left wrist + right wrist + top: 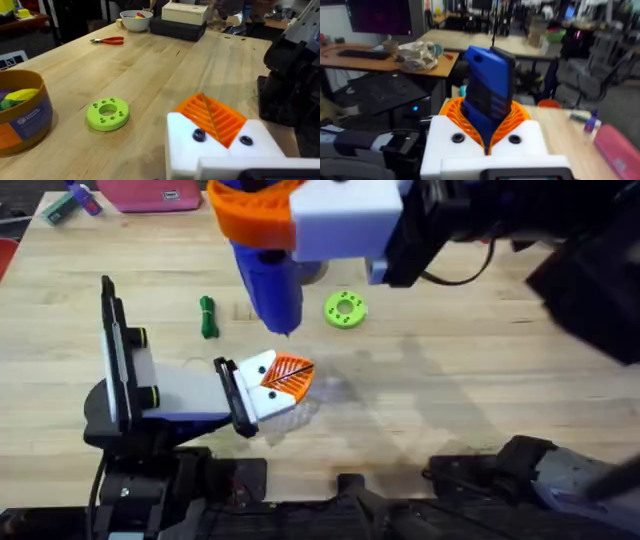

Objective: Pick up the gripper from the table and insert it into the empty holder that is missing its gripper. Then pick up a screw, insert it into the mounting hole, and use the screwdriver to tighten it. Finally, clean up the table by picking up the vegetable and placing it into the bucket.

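Observation:
My right gripper [262, 225] is raised high and shut on the blue screwdriver [268, 280], which points down at the table. In the right wrist view the screwdriver [487, 95] stands between the orange pads [515, 117]. My left gripper [285, 377] rests low on the table just below the screwdriver's tip. It is shut, its white mounts both carrying orange tips [212, 117] with dark screw heads [199, 135]. The dark-green vegetable [207, 317] lies left of the screwdriver. The orange-brown bucket [20, 120] holds yellow and green items. The orange gripper tip is already seated in its holder on my left gripper.
A bright-green disc with holes [345, 309] [107, 113] lies right of the screwdriver. Red pliers [107, 40], a white bowl [136, 20] and a box [185, 12] sit at the table's far end. A pink case [150, 192] lies at the back edge.

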